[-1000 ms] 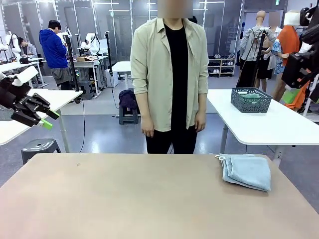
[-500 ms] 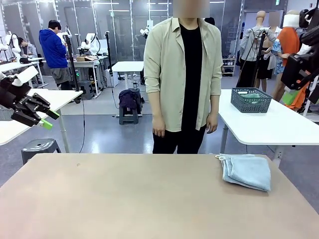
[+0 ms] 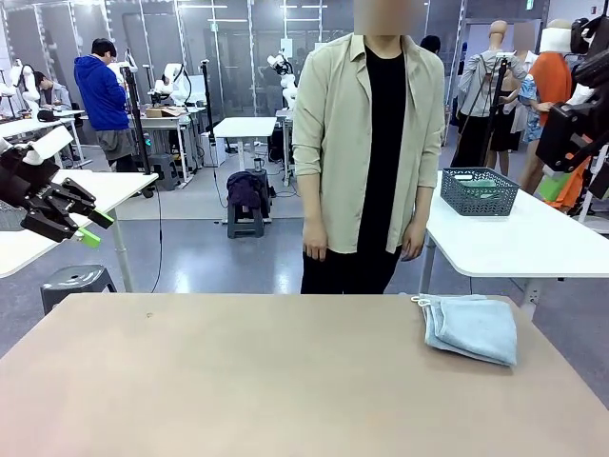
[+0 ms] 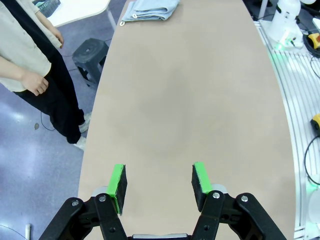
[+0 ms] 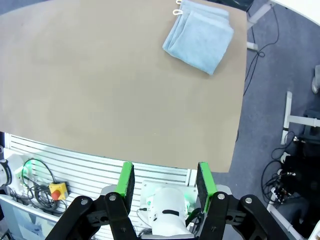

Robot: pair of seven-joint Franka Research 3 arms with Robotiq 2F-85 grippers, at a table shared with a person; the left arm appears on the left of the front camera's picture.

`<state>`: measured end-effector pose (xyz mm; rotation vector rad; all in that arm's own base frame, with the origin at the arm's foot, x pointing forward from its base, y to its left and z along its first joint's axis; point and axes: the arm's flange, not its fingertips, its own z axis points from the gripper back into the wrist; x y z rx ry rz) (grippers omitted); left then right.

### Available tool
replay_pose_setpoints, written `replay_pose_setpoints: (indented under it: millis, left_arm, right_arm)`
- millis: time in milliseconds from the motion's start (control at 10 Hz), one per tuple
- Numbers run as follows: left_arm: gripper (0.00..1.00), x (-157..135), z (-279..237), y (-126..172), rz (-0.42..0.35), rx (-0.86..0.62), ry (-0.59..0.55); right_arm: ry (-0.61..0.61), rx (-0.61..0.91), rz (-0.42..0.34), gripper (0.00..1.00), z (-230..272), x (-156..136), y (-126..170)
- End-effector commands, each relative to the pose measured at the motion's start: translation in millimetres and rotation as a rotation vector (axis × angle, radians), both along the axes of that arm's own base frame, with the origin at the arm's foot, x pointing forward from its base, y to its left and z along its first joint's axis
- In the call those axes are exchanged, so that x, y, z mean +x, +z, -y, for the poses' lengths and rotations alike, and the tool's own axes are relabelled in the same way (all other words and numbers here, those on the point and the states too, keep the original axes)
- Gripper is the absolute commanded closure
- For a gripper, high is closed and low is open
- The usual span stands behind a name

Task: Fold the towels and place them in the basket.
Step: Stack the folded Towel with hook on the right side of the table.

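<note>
The tan tabletop (image 3: 238,381) lies bare in the near and middle part. At its far right corner rests a stack of folded light blue-grey towels (image 3: 470,327), loops toward the far left. The left tool (image 4: 159,181) hangs above the tabletop's left end, pads spread, holding nothing. The right tool (image 5: 164,183) is likewise spread and empty. A person (image 3: 373,143) stands beyond the far edge, arms down. The basket (image 3: 479,191) sits on a white table behind, far right.

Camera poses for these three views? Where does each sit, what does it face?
Front: fixed between the arms, facing the person across the table; left gripper at left edge.
Left wrist: high, looking down the table; own open fingers.
Right wrist: high above the near edge; own open fingers.
All share the towels.
</note>
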<state>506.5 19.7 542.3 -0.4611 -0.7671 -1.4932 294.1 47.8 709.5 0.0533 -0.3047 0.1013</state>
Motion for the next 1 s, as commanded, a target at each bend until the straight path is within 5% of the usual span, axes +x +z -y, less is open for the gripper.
replay_pose_setpoints:
  millis: [0,600,900]
  left_arm:
    - [0.33,-0.9,-0.6,0.8,0.001,0.013,-0.006]
    - [0.33,0.0,0.0,0.0,0.000,0.000,0.000]
    - [0.33,-0.2,-3.3,80.6,-0.191,-0.204,0.088]
  right_arm:
    - [-0.006,-0.002,0.006,0.37,0.6,0.8,2.2]
    - [0.000,0.000,0.000,0.37,-0.1,0.0,0.0]
    - [-0.033,0.300,0.075,0.37,45.8,-18.5,55.2]
